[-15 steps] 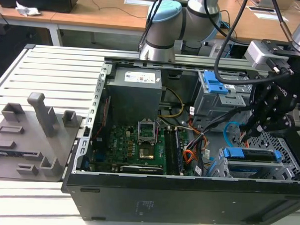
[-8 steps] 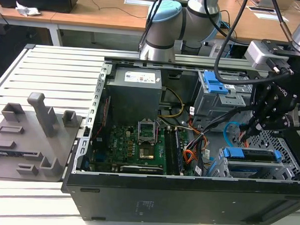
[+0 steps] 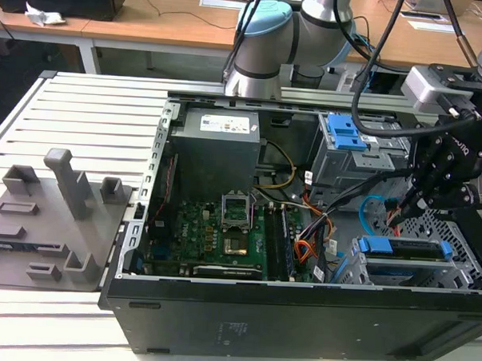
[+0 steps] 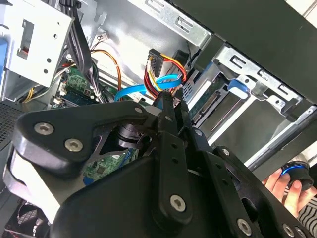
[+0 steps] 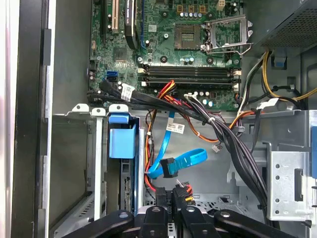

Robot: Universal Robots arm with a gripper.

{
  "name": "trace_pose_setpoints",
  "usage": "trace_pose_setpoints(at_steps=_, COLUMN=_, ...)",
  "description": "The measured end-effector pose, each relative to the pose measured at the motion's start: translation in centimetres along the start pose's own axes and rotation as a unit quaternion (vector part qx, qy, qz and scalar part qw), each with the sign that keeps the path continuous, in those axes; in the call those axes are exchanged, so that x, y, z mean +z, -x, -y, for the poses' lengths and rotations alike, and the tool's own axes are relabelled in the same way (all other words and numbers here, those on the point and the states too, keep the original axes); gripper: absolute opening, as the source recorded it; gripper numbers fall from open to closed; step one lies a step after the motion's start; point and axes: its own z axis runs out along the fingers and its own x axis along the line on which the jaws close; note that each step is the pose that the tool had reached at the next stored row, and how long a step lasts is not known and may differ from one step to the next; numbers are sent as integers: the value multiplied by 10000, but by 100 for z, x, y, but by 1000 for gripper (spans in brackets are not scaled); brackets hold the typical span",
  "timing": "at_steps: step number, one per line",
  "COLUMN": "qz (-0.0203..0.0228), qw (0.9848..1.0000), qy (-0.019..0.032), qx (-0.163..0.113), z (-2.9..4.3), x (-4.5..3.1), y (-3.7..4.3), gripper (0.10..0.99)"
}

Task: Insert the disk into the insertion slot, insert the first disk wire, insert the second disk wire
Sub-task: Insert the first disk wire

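The disk (image 3: 403,250), silver in a blue carrier, lies in the insertion slot (image 3: 466,275), a perforated metal cage at the exterior view's right. Its blue carrier (image 5: 121,143) also shows in the first wrist view. My gripper (image 3: 399,219) hangs just beside the disk's inner end, its fingers close together. At its tips (image 5: 173,198) sits the dark connector of the first disk wire (image 5: 180,188), with red showing on it. The second disk wire (image 5: 190,157), a light blue loop ending in a dark connector, lies loose on the case floor just beyond, and also appears as a light blue loop (image 3: 372,207).
A taller grey cage with a blue latch (image 3: 345,137) stands behind the gripper. Thick black cables (image 5: 223,130) and orange wires cross between motherboard (image 3: 207,227) and cages. A person's hand (image 4: 290,187) holds a dark round object outside the case. A grey fixture (image 3: 55,212) sits on the slatted table.
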Motion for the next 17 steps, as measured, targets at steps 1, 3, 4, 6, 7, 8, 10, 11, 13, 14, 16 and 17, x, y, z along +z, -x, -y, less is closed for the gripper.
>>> trace_pose_setpoints(at_steps=1, qz=0, qw=10000, qy=0, qx=0, z=0, x=0, y=-5, gripper=173)
trace_pose_setpoints(at_steps=3, qz=0, qw=10000, qy=0, qx=-1, z=1, x=0, y=-23, gripper=173)
trace_pose_setpoints(at_steps=4, qz=0, qw=10000, qy=0, qx=-1, z=2, x=0, y=-34, gripper=173)
trace_pose_setpoints(at_steps=6, qz=0, qw=10000, qy=0, qx=0, z=3, x=3, y=-89, gripper=173)
trace_pose_setpoints(at_steps=7, qz=0, qw=10000, qy=0, qx=0, z=3, x=5, y=-105, gripper=173)
trace_pose_setpoints(at_steps=8, qz=0, qw=10000, qy=0, qx=-1, z=3, x=5, y=-118, gripper=173)
trace_pose_setpoints(at_steps=10, qz=0, qw=10000, qy=0, qx=0, z=4, x=8, y=-145, gripper=173)
trace_pose_setpoints(at_steps=11, qz=0, qw=10000, qy=0, qx=0, z=4, x=9, y=-162, gripper=173)
trace_pose_setpoints(at_steps=13, qz=0, qw=10000, qy=0, qx=0, z=5, x=11, y=-187, gripper=173)
trace_pose_setpoints(at_steps=14, qz=0, qw=10000, qy=0, qx=0, z=5, x=11, y=-200, gripper=173)
trace_pose_setpoints(at_steps=16, qz=0, qw=10000, qy=0, qx=0, z=6, x=13, y=-230, gripper=173)
trace_pose_setpoints(at_steps=17, qz=0, qw=10000, qy=0, qx=-1, z=6, x=16, y=-259, gripper=173)
